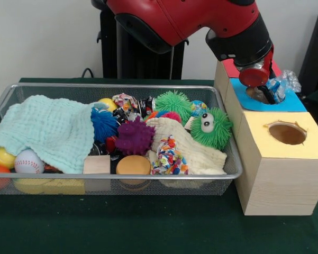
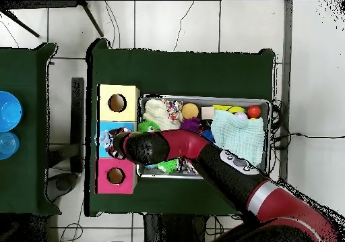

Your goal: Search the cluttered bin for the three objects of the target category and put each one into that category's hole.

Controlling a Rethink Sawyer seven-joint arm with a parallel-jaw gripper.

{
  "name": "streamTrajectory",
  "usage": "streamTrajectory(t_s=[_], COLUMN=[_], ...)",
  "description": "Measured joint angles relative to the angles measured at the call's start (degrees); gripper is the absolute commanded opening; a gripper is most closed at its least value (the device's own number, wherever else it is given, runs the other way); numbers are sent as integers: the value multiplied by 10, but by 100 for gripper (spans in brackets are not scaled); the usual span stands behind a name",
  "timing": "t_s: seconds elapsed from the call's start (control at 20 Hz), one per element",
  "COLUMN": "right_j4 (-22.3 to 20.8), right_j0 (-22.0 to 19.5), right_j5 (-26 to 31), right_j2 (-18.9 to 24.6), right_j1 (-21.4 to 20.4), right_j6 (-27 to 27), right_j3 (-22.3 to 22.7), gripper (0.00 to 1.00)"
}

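Front view: red and black arm's gripper sits at the blue-topped hole, a crinkly clear plastic packet with blue print against it; whether it grips cannot be told. Silver wire-mesh bin stands beside the wooden box on the green counter.

In the front view, the bin sits left of a row of three boxes. The gripper hangs over the middle box's hole, a packet beside it. In the bin, a cloth lies left, toys right.
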Motion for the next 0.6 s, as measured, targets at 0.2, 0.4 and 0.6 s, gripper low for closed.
streamTrajectory(t_s=[0.2, 0.4, 0.6], right_j4=[0, -1, -1], right_j0=[0, 0, 0], right_j5=[2, 8, 14], right_j2=[0, -1, -1], right_j1=[-5, -22, -56], right_j6=[0, 0, 0], right_j3=[0, 0, 0], gripper=[100, 100, 100])
